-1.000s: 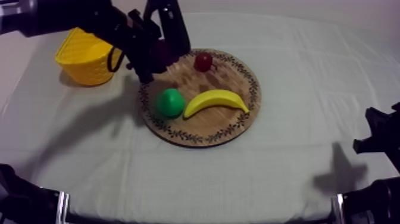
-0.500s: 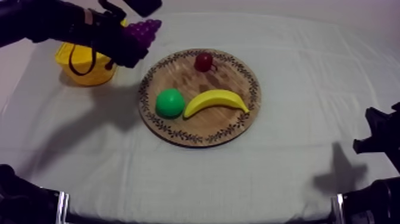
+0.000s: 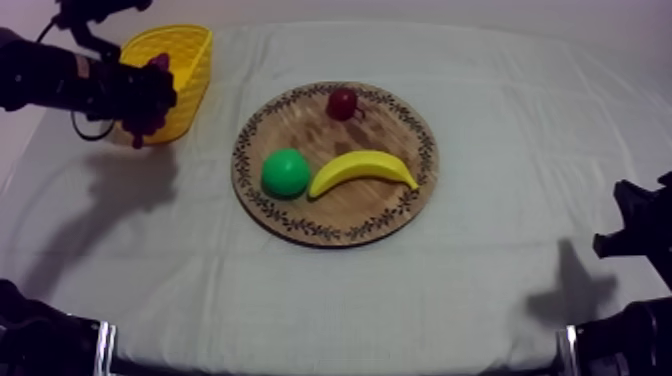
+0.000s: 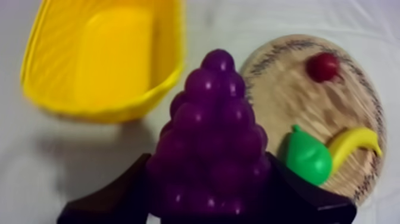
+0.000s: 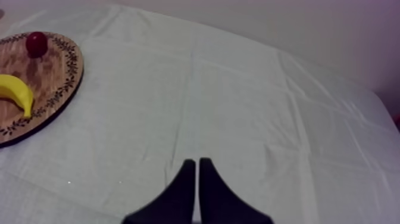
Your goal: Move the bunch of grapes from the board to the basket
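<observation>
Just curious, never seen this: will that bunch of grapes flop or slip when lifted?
Probably stiff: the bunch of grapes stands as one solid cone in the left gripper. Its bumpy surface likely helps against slipping.

grapes (image 4: pixel 213 137): base cut by view edge; in top view mostly hidden within left claw (image 3: pixel 148 102).
basket (image 3: pixel 190 66): one side behind left claw.
board (image 5: pixel 56 71), banana (image 5: pixel 16 90): cut by right wrist view edge.

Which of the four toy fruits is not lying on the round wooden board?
The purple bunch of grapes: the left gripper holds it near the yellow basket, while the yellow banana, green pear and small red fruit lie on the wooden board.
</observation>
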`<state>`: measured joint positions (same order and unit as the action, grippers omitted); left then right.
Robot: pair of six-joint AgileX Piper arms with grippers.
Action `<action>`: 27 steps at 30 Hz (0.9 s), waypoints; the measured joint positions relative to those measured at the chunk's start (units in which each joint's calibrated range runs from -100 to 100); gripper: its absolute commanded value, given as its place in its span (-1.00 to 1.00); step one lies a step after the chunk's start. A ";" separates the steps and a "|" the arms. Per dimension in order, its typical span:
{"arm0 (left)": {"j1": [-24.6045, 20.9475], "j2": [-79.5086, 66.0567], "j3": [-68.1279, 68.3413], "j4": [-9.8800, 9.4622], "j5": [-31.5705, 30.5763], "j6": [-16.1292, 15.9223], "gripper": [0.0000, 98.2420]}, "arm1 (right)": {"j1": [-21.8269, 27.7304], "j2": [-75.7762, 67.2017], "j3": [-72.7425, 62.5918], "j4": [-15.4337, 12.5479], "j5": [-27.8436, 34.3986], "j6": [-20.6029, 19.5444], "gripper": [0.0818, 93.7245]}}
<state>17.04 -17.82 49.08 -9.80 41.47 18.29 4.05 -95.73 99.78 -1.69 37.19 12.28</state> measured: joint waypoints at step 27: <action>-10.66 20.59 -24.21 -1.45 -0.20 -5.14 -0.16 | 0.00 0.00 0.00 0.00 0.00 0.00 -0.99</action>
<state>6.39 2.78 24.87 -11.25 41.26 13.15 4.05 -95.73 99.78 -1.69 37.19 12.28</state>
